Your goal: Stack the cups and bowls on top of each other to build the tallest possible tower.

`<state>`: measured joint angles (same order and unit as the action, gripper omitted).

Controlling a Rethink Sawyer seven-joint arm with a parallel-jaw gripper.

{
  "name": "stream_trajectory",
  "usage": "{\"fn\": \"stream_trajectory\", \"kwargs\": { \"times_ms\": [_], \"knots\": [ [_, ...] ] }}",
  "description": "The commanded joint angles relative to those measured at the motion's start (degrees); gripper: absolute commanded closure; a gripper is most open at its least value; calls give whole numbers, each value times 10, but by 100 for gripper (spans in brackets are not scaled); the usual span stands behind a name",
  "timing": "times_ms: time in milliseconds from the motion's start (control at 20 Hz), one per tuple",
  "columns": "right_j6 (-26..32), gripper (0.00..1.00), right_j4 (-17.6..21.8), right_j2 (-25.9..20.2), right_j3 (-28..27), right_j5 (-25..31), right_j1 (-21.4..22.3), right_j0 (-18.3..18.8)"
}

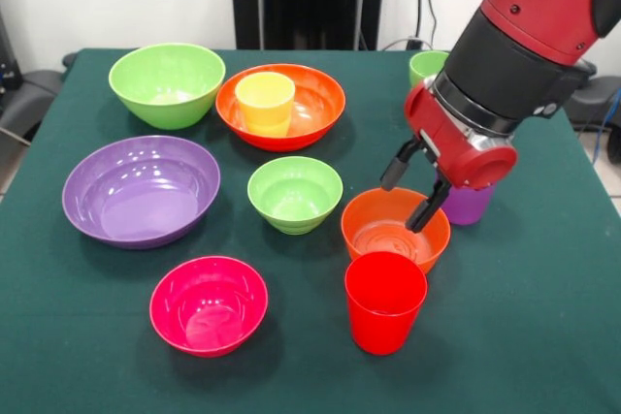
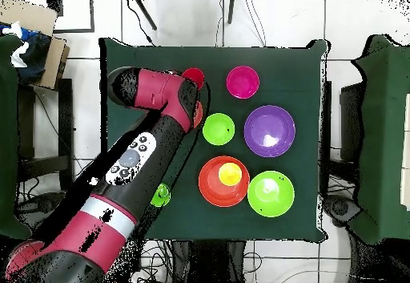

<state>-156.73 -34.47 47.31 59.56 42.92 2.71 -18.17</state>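
My gripper (image 1: pixel 414 189) is open and empty, hanging just above the small orange bowl (image 1: pixel 388 228), one finger over its far rim. The red cup (image 1: pixel 384 300) stands in front of that bowl. The purple cup (image 1: pixel 470 205) is partly hidden behind my gripper. The yellow cup (image 1: pixel 265 102) stands inside the large orange bowl (image 1: pixel 312 104). The light green cup (image 1: pixel 425 65) is at the back, behind my arm. The large lime green bowl (image 1: pixel 167 82), large purple bowl (image 1: pixel 141 189), small lime green bowl (image 1: pixel 294 193) and small magenta-pink bowl (image 1: pixel 208 302) sit apart on the table.
The green table (image 1: pixel 543 317) has its edges near the bowls at left and front. In the overhead view my arm (image 2: pixel 136 159) covers the small orange bowl and purple cup. Other green tables flank the table.
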Motion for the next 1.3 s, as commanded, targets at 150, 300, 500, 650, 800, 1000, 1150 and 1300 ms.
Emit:
{"fn": "stream_trajectory", "kwargs": {
  "times_ms": [150,300,500,650,800,1000,1150,1300],
  "knots": [
    [-40,0,19,-84,110,33,73,-14],
    [-35,0,21,-89,119,23,78,-14],
    [-36,0,25,-91,127,12,80,-14],
    [-49,0,24,-88,119,12,72,-16],
    [-57,0,23,-88,119,4,67,-19],
    [-64,0,22,-88,117,-12,58,-20],
    [-67,0,20,-86,115,-12,56,-20],
    [-70,0,19,-84,114,-12,55,-21]
  ]
}}
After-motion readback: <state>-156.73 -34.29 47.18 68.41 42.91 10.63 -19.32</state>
